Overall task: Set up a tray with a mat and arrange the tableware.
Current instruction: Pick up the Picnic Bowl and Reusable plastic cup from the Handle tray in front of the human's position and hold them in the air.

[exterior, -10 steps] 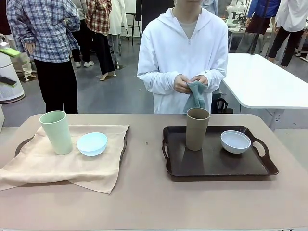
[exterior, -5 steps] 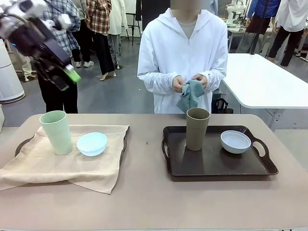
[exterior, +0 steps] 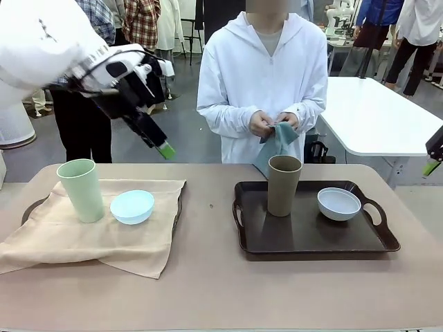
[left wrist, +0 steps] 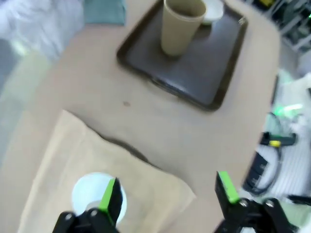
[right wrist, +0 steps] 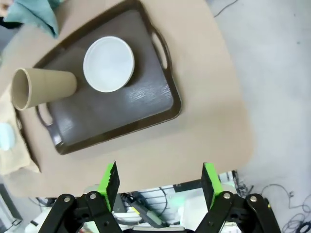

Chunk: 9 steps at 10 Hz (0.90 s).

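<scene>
Left gripper [exterior: 160, 144] is wide open, empty, above the mat [exterior: 83, 238] holding pale green cup [exterior: 82, 189] and light blue bowl [exterior: 131, 206]. Right gripper [right wrist: 159, 182] too; brown cup [exterior: 284, 183] and white bowl [exterior: 338, 203] sit on a bare tray [exterior: 304, 235], probably awaiting that teal cloth [exterior: 277, 142].

Your tan counter [exterior: 208, 297] holds two trays, well apart. Beige mat [exterior: 83, 238] drapes the left tray [exterior: 178, 206], spilling onto the counter; right tray [exterior: 311, 238] is dark brown.

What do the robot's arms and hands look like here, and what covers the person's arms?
The left arm is a smooth, rounded white casing, with a black cable looping at its wrist. The left hand is black, its two slim fingers tipped with bright green pads; the right hand is built the same. The person wears long white sleeves of a hooded top.
</scene>
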Available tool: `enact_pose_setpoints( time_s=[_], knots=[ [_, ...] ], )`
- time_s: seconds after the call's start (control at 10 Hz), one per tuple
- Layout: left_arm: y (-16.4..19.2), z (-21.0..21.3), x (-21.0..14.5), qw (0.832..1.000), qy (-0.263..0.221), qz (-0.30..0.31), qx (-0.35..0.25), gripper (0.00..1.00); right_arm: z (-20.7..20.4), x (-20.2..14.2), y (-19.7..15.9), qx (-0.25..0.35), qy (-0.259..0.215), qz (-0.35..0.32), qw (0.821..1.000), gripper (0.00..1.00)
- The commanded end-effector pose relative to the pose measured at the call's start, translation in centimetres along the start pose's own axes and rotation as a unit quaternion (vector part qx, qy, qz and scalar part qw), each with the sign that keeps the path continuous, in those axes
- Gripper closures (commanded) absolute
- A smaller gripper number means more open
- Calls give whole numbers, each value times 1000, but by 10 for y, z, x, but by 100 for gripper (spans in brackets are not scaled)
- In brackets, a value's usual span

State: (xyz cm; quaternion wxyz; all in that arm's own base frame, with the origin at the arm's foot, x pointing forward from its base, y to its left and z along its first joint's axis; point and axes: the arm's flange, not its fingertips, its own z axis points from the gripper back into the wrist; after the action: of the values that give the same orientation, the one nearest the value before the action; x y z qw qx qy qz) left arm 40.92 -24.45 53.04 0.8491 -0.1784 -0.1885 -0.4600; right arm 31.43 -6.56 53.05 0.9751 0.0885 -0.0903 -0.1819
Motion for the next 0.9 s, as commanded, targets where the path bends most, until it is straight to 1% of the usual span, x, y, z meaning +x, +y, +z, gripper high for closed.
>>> enact_pose_setpoints(
  time_s=[0.0,0.1,0.4,0.5,0.6,0.7,0.8],
  knots=[
    [4,-17,-7,1000,-10,16,-4,0,-10,2,4,-18,-15,-23,999,13],
    [0,0,0,1000,0,0,0,0,0,0,0,0,0,0,1000,13],
    [0,0,0,1000,0,0,0,0,0,0,0,0,0,0,1000,13],
    [2,-7,-1,1000,-8,1,3,0,-1,1,1,5,-4,-3,1000,13],
    [-3,-23,18,998,-44,-53,-6,0,-8,1,26,-26,-4,69,997,13],
    [-3,-43,37,994,-46,-90,-29,0,-10,4,40,-32,-6,87,996,13],
    [-2,-61,50,991,-36,-123,-38,0,-13,10,49,-27,1,98,995,13]
  ],
)
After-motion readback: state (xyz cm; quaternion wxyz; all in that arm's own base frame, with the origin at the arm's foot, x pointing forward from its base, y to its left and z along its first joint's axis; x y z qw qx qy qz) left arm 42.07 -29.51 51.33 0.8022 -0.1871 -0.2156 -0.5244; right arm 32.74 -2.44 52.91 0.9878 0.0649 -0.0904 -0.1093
